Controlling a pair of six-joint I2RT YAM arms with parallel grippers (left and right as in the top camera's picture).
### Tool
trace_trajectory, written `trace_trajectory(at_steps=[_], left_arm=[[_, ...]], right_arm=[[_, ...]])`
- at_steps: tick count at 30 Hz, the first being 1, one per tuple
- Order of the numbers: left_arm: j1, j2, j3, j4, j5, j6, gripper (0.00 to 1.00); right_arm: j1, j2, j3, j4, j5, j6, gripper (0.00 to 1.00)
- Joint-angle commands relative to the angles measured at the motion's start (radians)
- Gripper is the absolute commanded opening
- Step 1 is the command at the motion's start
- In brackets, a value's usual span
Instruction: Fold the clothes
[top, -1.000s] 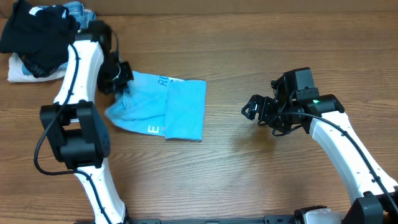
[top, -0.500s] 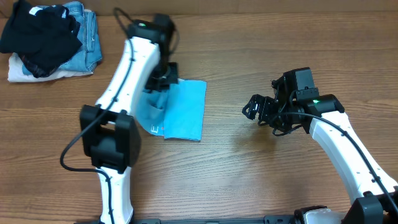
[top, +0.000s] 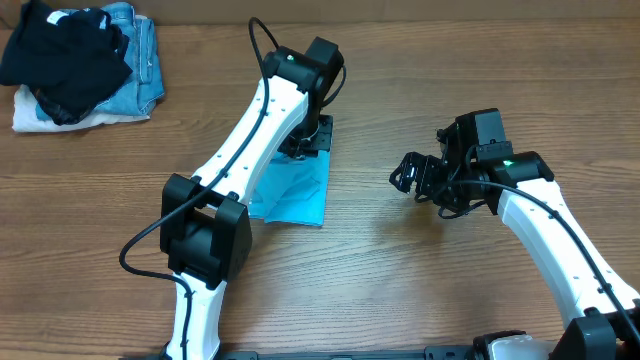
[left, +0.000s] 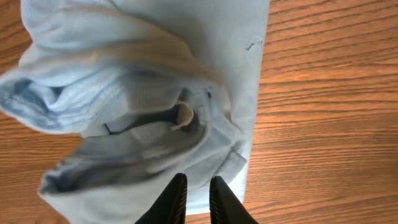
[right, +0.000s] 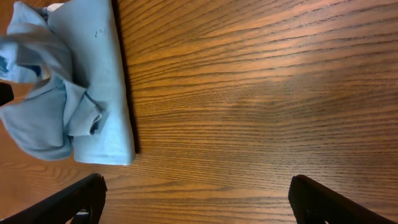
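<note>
The clothes, a light sky-blue T-shirt (top: 295, 195), lie bunched in a narrow folded bundle at the table's middle, partly hidden under my left arm. My left gripper (top: 305, 140) hovers low over the bundle's far end. In the left wrist view its fingertips (left: 198, 180) stand a narrow gap apart above the rumpled shirt (left: 143, 81), with no cloth pinched between them. My right gripper (top: 408, 178) hangs wide open to the right of the shirt, over bare wood. In the right wrist view nothing lies between its jaws (right: 198, 186), and the shirt (right: 74, 93) shows at the upper left.
A black garment (top: 65, 55) lies heaped on blue denim jeans (top: 140, 50) at the back left corner, with a white cloth (top: 30, 118) under them. Bare wood lies between the shirt and my right gripper.
My left arm swung from left to right, dragging the shirt's left part over the rest, so the shirt is now a narrower bundle. Its jaws have parted slightly. The right arm has not moved.
</note>
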Motion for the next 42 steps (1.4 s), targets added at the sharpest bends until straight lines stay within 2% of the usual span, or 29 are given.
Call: trace_trajectory(at_steps=[1,2,8,10,11,16,20,26,31,32,37,42], left_arm=[[-0.001,0.003,-0.007,0.0,-0.013,-0.014,0.28],[-0.001,0.003,-0.007,0.002,-0.012,-0.014,0.32],[-0.001,0.002,-0.006,0.018,0.008,-0.014,0.33],[0.006,0.002,0.002,0.016,0.008,-0.015,0.39],[0.015,0.002,0.007,0.013,0.007,-0.018,0.49],[0.11,0.001,0.031,-0.013,0.023,-0.087,0.58],[0.228,0.001,0.033,-0.02,0.11,-0.086,0.59],[0.362,0.001,0.033,-0.019,0.148,-0.065,0.6],[0.409,0.003,0.023,0.026,0.261,0.006,0.87],[0.413,0.003,0.016,0.045,0.282,0.013,0.9],[0.416,0.013,-0.018,0.099,0.41,0.028,0.89],[0.41,0.045,-0.04,0.117,0.445,0.023,0.85]], right_arm=[[0.003,-0.01,-0.004,0.003,0.006,-0.006,0.98],[0.003,-0.01,-0.004,0.003,0.006,-0.006,0.98],[0.003,-0.01,-0.004,0.003,0.006,-0.006,0.98],[0.003,-0.01,-0.004,0.003,0.006,-0.006,0.98],[0.003,-0.01,-0.004,0.003,0.006,-0.006,0.99],[0.003,-0.01,-0.004,0.003,0.006,-0.006,0.99],[0.003,-0.01,-0.004,0.006,0.006,-0.006,1.0],[0.003,-0.01,-0.004,0.027,0.006,-0.006,1.0],[0.003,-0.01,-0.004,0.048,0.006,-0.006,1.0],[0.003,-0.01,-0.004,0.048,0.005,-0.006,1.0],[0.003,-0.01,-0.004,0.046,0.005,-0.006,1.0],[0.003,-0.01,-0.004,0.035,0.006,-0.006,1.0]])
